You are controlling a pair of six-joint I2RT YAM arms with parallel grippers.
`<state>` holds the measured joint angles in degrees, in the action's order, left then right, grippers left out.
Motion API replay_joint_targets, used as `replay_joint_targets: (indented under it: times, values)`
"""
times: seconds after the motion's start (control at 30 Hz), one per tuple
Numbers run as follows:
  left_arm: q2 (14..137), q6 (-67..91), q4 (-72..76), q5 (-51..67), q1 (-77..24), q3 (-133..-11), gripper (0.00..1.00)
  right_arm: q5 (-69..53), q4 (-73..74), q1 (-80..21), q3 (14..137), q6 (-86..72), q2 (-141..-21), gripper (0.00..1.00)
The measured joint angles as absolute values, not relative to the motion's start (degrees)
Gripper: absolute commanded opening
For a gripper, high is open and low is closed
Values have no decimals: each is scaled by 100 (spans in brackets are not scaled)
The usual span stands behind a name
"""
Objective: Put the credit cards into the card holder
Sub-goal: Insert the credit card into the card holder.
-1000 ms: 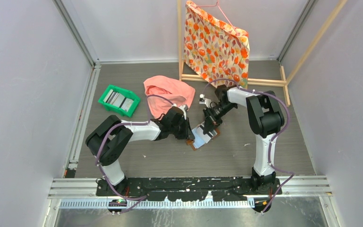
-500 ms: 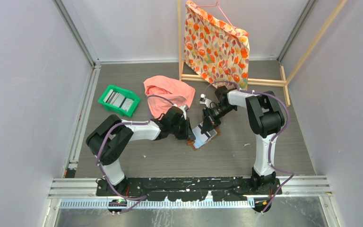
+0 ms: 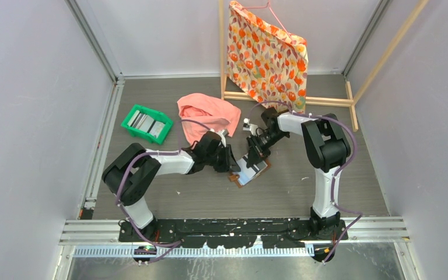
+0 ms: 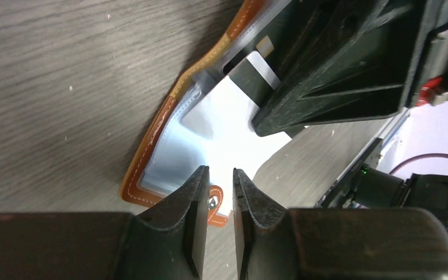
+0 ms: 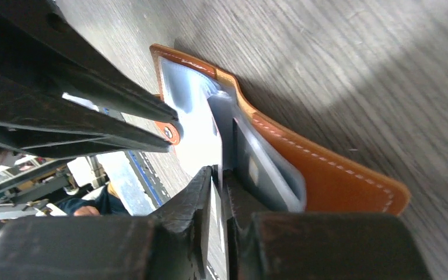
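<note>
Peering down from above, I make out little of the card holder (image 3: 248, 173). My two wrists crowd over it at mid-worktop (image 3: 291, 189), and only its pale inside and a strip of brown edge show between them. From my left wrist, the black body of my right end effector (image 5: 220, 172) covers the far half of the open card holder, and glare washes the pockets to white.

What looks like one of the credit cards (image 5: 256, 175), grey with a small pale square, sits in a pocket just beside my right fingertips, with most of its outline hidden. Those fingers are nearly together with a bright sliver in the slit, and I cannot tell whether that is a card or glare.

My left end effector (image 4: 219, 175) stands a narrow gap apart with the snap tab (image 4: 213, 202) at its tips. I cannot tell whether it pinches the tab.

More of the credit cards (image 3: 146, 121) lie in the green tray (image 3: 127, 123), well to the left and too small to count.

Both arms reach low and inward. My left forearm is stretched flat and my right elbow is folded back, so the tips meet at the card holder.
</note>
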<state>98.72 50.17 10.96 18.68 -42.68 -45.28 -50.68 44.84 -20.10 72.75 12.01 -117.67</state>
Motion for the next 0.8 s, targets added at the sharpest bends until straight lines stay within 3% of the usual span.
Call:
replay_joint_targets:
  times: [0.17,0.43,0.8]
  values:
    - [9312,5081,1142,1865,-4182,-4272,28,-4700,4580,-2182,7279,1297,-11629,33]
    - [8840,5074,1238,1859,-4040,-4097,29,-4021,4713,-2502,7336,1505,-11218,42]
    - [8838,5105,1315,1865,-4032,-3876,29,-3260,4823,-2755,7415,1712,-10940,44]
